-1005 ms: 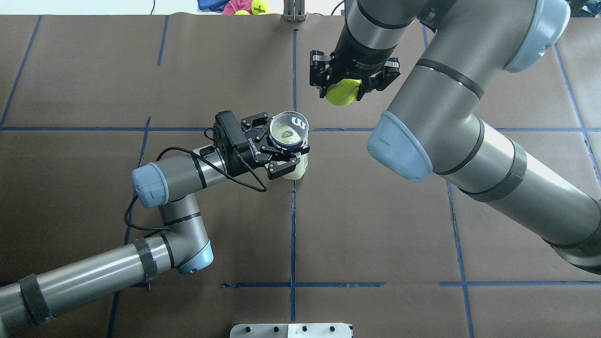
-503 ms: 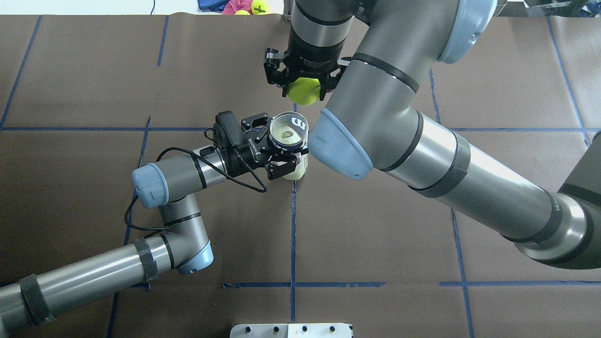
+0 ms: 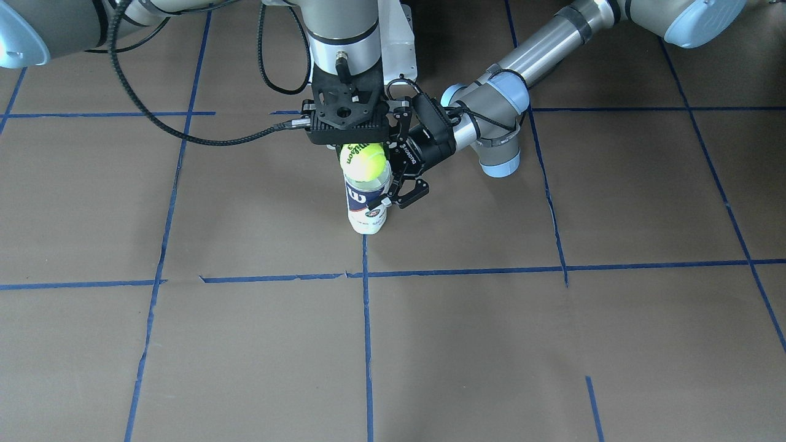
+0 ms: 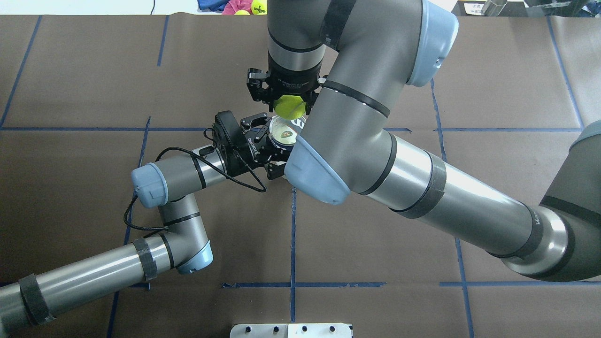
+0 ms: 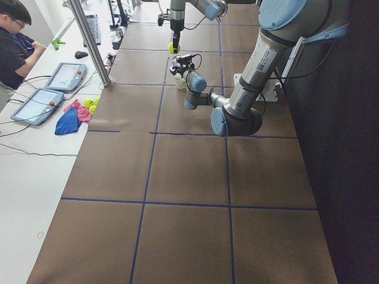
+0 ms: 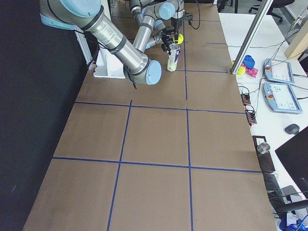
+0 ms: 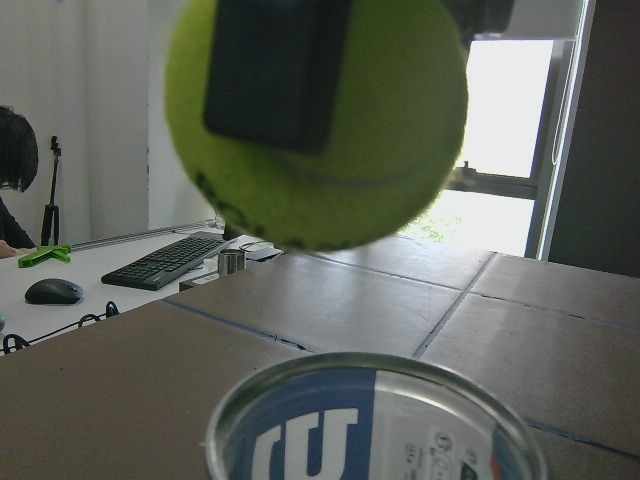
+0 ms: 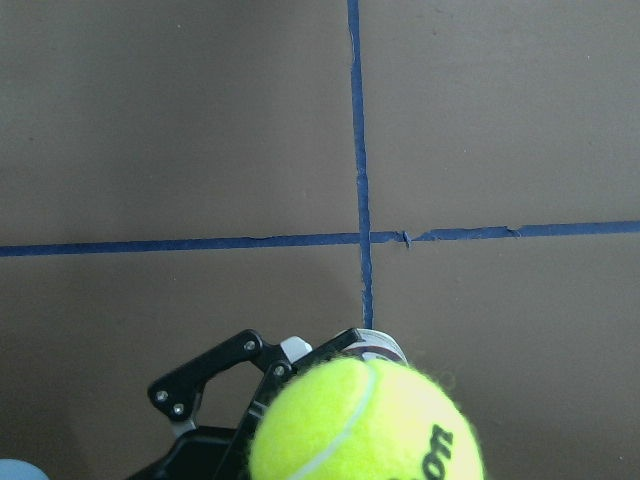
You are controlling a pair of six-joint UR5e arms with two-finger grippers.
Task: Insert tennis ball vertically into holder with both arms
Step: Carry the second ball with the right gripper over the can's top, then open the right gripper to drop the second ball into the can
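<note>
- The right gripper [image 4: 290, 104] pinches the tennis ball [image 3: 363, 162] just above the holder [image 3: 366, 205], toward its mouth's 12 o'clock edge seen from overhead.
- The left gripper [image 4: 276, 143] clamps the upright holder from 9 o'clock.

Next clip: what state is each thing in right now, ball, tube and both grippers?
tube: upright on the table, top open, clamped at its side.
tennis ball: held just above the tube's mouth, not yet inside.
left gripper: shut on the tube.
right gripper: shut on the tennis ball, pointing down.
</note>
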